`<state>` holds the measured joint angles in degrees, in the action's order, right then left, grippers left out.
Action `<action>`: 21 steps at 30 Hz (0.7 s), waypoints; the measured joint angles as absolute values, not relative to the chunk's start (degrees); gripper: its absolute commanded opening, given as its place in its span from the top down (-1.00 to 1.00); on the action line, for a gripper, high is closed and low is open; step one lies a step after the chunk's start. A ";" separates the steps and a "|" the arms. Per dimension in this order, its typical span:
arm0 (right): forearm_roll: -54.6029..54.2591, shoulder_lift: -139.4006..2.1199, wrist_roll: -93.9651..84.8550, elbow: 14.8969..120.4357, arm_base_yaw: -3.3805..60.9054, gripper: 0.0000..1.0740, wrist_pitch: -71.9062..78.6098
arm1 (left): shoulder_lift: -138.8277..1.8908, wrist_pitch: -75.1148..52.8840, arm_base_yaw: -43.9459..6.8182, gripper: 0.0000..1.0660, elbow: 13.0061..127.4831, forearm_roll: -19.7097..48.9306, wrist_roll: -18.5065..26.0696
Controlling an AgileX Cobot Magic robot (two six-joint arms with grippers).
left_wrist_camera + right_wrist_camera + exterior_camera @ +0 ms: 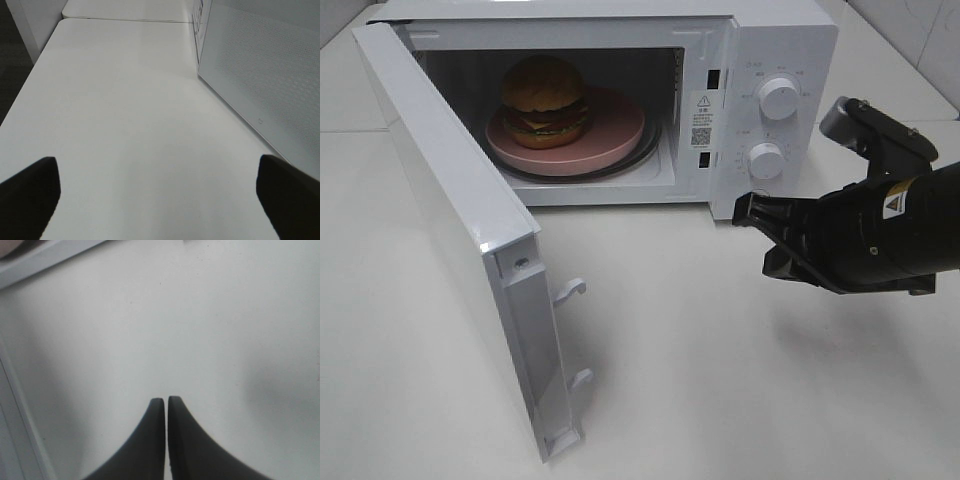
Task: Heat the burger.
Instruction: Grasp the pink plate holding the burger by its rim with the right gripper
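Foreground: microwave door (450,220) is left swung open | right gripper (742,209) is pressed shut, empty; left gripper (157,172) is spread wide, empty | Inside: burger (545,95) is set on pink plate (620,135) | Left, by judgement: door closing, dials (778,98).

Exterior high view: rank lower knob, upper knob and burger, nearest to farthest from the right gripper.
1. lower knob, on the panel beside the right gripper.
2. upper knob, higher up the panel.
3. burger, inside the microwave, leftward.
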<state>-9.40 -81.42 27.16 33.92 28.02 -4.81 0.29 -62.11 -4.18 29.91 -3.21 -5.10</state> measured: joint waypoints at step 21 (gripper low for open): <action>-4.70 -80.96 -16.62 49.45 28.02 0.94 -40.57 | 0.29 -62.11 -4.18 -0.88 29.91 -3.21 -5.10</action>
